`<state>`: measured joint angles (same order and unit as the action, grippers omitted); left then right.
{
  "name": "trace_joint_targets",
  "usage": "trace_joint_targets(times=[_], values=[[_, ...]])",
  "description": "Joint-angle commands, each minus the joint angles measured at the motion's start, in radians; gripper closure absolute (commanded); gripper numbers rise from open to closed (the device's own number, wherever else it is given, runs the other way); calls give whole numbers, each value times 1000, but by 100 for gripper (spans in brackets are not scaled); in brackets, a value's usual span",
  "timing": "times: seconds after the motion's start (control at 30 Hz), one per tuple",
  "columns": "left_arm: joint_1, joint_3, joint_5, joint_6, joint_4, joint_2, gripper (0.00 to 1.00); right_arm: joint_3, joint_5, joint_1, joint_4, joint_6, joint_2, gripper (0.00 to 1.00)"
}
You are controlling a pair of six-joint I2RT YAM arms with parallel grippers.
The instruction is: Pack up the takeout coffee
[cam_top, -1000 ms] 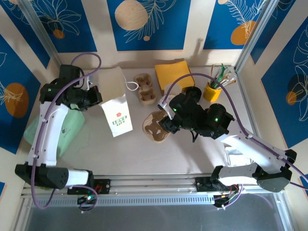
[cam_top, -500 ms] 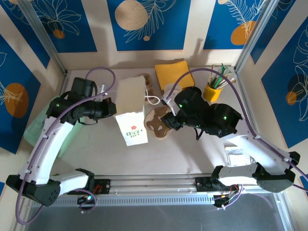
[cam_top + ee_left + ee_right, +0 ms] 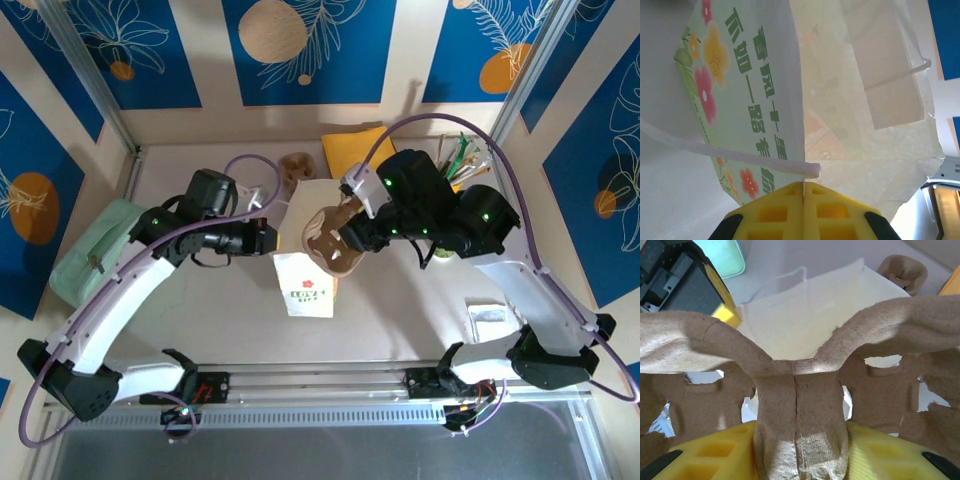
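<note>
The white paper bag point(image 3: 308, 287) stands upright at the table's middle, mouth open upward. My left gripper point(image 3: 268, 238) is shut on the bag's left rim; in the left wrist view its yellow jaws point(image 3: 804, 189) pinch the paper edge of the bag point(image 3: 755, 75) below the white cord handle point(image 3: 740, 156). My right gripper point(image 3: 356, 232) is shut on the centre stem of a brown cardboard cup carrier point(image 3: 330, 240), holding it tilted just above the bag's mouth. In the right wrist view the carrier point(image 3: 797, 390) hangs over the open bag point(image 3: 800, 315). The takeout coffee is out of view.
A second brown carrier point(image 3: 297, 165) and a yellow pad point(image 3: 355, 150) lie at the back. Sticks and straws point(image 3: 462, 150) poke up behind the right arm. A pale green pouch point(image 3: 95, 250) lies at the left, a small white packet point(image 3: 490, 315) at the right front.
The left arm has dragged the bag rightward to the table's middle. The right arm has raised the carrier higher while the bag came beneath it.
</note>
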<state>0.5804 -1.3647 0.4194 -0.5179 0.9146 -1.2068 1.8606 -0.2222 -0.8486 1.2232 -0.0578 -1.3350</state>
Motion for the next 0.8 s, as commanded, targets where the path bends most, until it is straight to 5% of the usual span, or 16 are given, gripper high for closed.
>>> trace_joint_targets(times=[0.0,0.43,0.77], values=[[28,8,46,29,-50,-6,100,64,88,20,67,35,-36,56],[41,48,110,85,-95,-9,100,233,324,111,139,134,-186,56],[40,44,105,148,-36,3,100,238,360,164,136,205,-274,56]])
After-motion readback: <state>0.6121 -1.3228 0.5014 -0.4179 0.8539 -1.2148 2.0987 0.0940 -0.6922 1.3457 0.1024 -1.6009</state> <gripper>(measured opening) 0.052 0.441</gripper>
